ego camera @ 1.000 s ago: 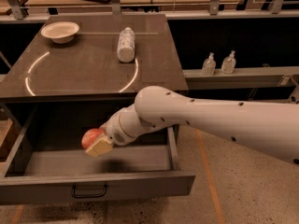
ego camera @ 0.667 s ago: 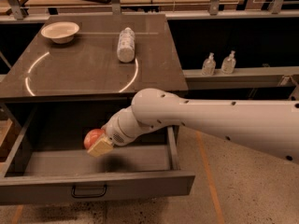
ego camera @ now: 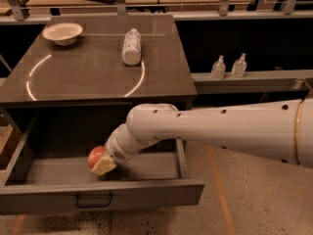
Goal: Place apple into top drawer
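Note:
The top drawer (ego camera: 146, 192) is pulled open below the dark counter, its grey front panel with a small dark handle (ego camera: 93, 199) facing me. My white arm reaches in from the right. My gripper (ego camera: 101, 163) is inside the drawer, low over its floor at the middle. It is partly open at the apple (ego camera: 96, 155), a red-orange fruit that shows at the gripper's left side. A tan finger pad (ego camera: 104, 166) shows just below the apple. The wrist hides the rest of the fingers.
On the counter (ego camera: 73, 77) lie a white plastic bottle (ego camera: 131, 47) on its side and a pale bowl (ego camera: 62, 33) at the far left. Two small pump bottles (ego camera: 228, 66) stand on a shelf to the right. The floor is speckled concrete.
The gripper with the apple has shifted slightly lower inside the drawer. The arm's elbow has moved a little to the left.

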